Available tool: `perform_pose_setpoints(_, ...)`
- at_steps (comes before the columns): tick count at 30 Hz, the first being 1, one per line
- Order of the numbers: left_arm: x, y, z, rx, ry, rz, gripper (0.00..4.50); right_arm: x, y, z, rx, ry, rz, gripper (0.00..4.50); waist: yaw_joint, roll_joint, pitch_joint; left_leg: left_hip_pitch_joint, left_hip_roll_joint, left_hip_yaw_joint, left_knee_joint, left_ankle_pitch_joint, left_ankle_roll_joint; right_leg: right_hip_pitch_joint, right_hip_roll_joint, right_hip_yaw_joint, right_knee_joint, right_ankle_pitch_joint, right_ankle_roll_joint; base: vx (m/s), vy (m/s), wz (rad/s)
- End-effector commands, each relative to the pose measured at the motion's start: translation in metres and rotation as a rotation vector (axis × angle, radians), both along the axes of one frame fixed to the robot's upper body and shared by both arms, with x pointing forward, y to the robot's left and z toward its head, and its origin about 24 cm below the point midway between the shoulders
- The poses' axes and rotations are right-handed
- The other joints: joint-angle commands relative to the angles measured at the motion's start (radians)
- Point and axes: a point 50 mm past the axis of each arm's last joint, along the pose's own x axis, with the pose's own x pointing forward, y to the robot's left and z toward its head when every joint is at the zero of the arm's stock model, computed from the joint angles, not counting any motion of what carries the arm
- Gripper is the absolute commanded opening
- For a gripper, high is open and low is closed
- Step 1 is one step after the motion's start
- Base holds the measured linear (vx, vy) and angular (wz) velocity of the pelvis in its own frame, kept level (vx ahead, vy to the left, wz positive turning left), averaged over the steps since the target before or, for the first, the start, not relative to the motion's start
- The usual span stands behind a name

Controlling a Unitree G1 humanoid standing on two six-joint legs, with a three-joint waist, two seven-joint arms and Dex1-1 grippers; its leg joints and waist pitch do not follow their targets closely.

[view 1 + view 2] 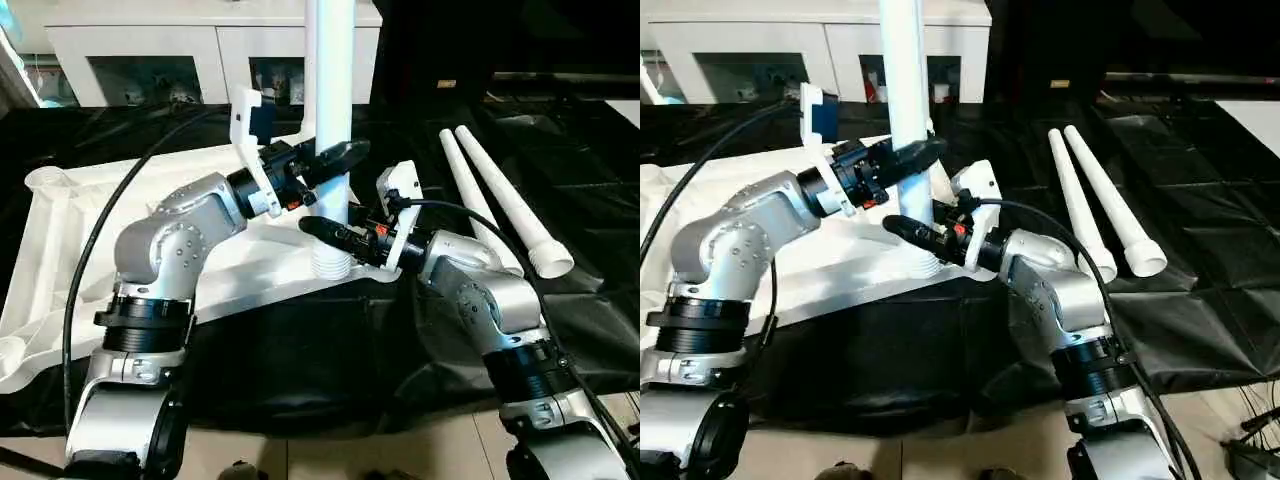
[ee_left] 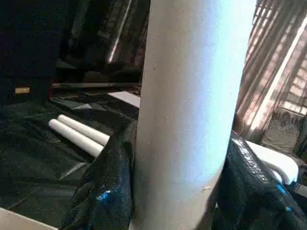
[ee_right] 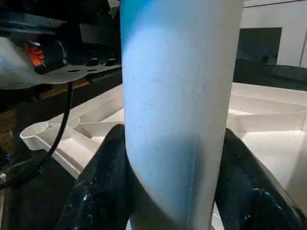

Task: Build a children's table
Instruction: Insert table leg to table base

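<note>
Around the upright leg (image 1: 329,90) we have both sets of fingers clamped. In the left wrist view our left fingers (image 2: 103,191) press either side of the white tube, and in the right wrist view our right fingers (image 3: 103,187) do the same, so each hand is holding the leg rather than standing free of it.

Our left gripper (image 1: 335,160) takes the leg higher up, reaching in from the left. Our right gripper (image 1: 330,232) takes it lower down, reaching in from the right, just above the ribbed foot of the leg. That foot sits at the near right corner of the tabletop (image 1: 70,230); we cannot tell how far it is seated in the socket.

The tabletop lies upside down, ribs showing, on the black sheet (image 1: 300,360), stretching away to our left, with round sockets at its visible corners. The leg stands close to vertical and runs out past the top of the head views.

To our right, well apart from the tabletop, two more legs (image 1: 500,200) lie side by side on the sheet, touching or nearly so, wide ends toward us.

Beyond the sheet stands a white cabinet (image 1: 150,50) with glass doors.
</note>
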Motion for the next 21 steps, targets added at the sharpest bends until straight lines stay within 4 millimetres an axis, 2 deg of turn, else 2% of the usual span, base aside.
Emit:
perform_pose_setpoints(1, 0.002, -0.006, 0.006, 0.014, -0.019, 0.005, 1.97, 0.003, 0.0, 0.002, -0.03, -0.028, -0.02, 1.84, 0.004, -0.007, -0.092, 0.008, 0.012, 0.002, -0.068, -0.161, 0.031, 0.08, -0.044, 0.046, -0.061, -0.211, -0.191, 0.0, 0.0, 0.0)
perform_pose_setpoints(2, 0.001, -0.006, 0.007, 0.023, -0.029, -0.001, 1.97, 0.004, -0.001, 0.004, -0.006, -0.006, -0.023, 1.84, 0.006, -0.009, -0.091, 0.009, 0.012, 0.003, -0.067, -0.156, 0.031, 0.08, -0.046, 0.047, -0.061, -0.224, -0.184, 0.0, 0.0, 0.0)
perform_pose_setpoints(4, -0.003, -0.008, 0.009, 0.05, -0.067, -0.031, 1.97, 0.006, -0.002, 0.008, 0.012, 0.043, -0.01, 2.54, 0.004, -0.013, -0.092, 0.009, 0.012, 0.002, -0.068, -0.146, 0.036, 0.081, -0.044, 0.047, -0.062, -0.228, -0.176, 0.0, 0.0, 0.0)
perform_pose_setpoints(6, -0.005, -0.009, 0.01, 0.057, -0.079, -0.043, 1.95, 0.006, -0.004, 0.009, -0.002, 0.047, 0.01, 2.59, 0.005, -0.011, -0.092, 0.008, 0.013, 0.002, -0.066, -0.134, 0.035, 0.08, -0.045, 0.048, -0.059, -0.21, -0.177, 0.0, 0.0, 0.0)
perform_pose_setpoints(8, -0.006, -0.009, 0.012, 0.07, -0.094, -0.056, 1.93, 0.007, -0.006, 0.012, -0.011, 0.064, 0.032, 2.66, 0.003, -0.015, -0.093, 0.008, 0.013, 0.003, -0.065, -0.126, 0.037, 0.081, -0.045, 0.048, -0.056, -0.196, -0.182, 0.0, 0.0, 0.0)
perform_pose_setpoints(9, -0.007, -0.009, 0.012, 0.082, -0.1, -0.061, 1.89, 0.007, -0.008, 0.017, -0.007, 0.076, 0.057, 2.93, 0.004, -0.015, -0.093, 0.007, 0.012, 0.004, -0.065, -0.125, 0.038, 0.081, -0.045, 0.048, -0.056, -0.194, -0.184, 0.0, 0.0, 0.0)
perform_pose_setpoints(12, -0.009, -0.01, 0.011, 0.093, -0.117, -0.083, 1.88, 0.007, -0.01, 0.022, -0.01, 0.093, 0.091, 3.03, 0.004, -0.019, -0.093, 0.009, 0.012, 0.005, -0.064, -0.123, 0.041, 0.081, -0.045, 0.048, -0.056, -0.205, -0.18, 0.0, 0.0, 0.0)
perform_pose_setpoints(15, -0.011, -0.011, 0.011, 0.087, -0.119, -0.097, 1.88, 0.006, -0.012, 0.023, -0.026, 0.117, 0.12, 3.42, 0.004, -0.021, -0.094, 0.007, 0.012, 0.005, -0.063, -0.116, 0.036, 0.081, -0.045, 0.048, -0.056, -0.196, -0.179, 0.0, 0.0, 0.0)
perform_pose_setpoints(17, -0.011, -0.011, 0.011, 0.089, -0.121, -0.099, 1.88, 0.006, -0.013, 0.022, -0.032, 0.125, 0.127, 3.52, 0.003, -0.026, -0.094, 0.007, 0.013, 0.005, -0.063, -0.12, 0.033, 0.081, -0.045, 0.048, -0.057, -0.199, -0.177, 0.0, 0.0, 0.0)
perform_pose_setpoints(21, -0.012, -0.01, 0.011, 0.093, -0.126, -0.112, 1.88, 0.004, -0.015, 0.018, -0.08, 0.16, 0.155, 3.59, 0.005, -0.027, -0.095, 0.007, 0.012, 0.005, -0.062, -0.121, 0.029, 0.082, -0.045, 0.048, -0.056, -0.211, -0.172, 0.0, 0.0, 0.0)
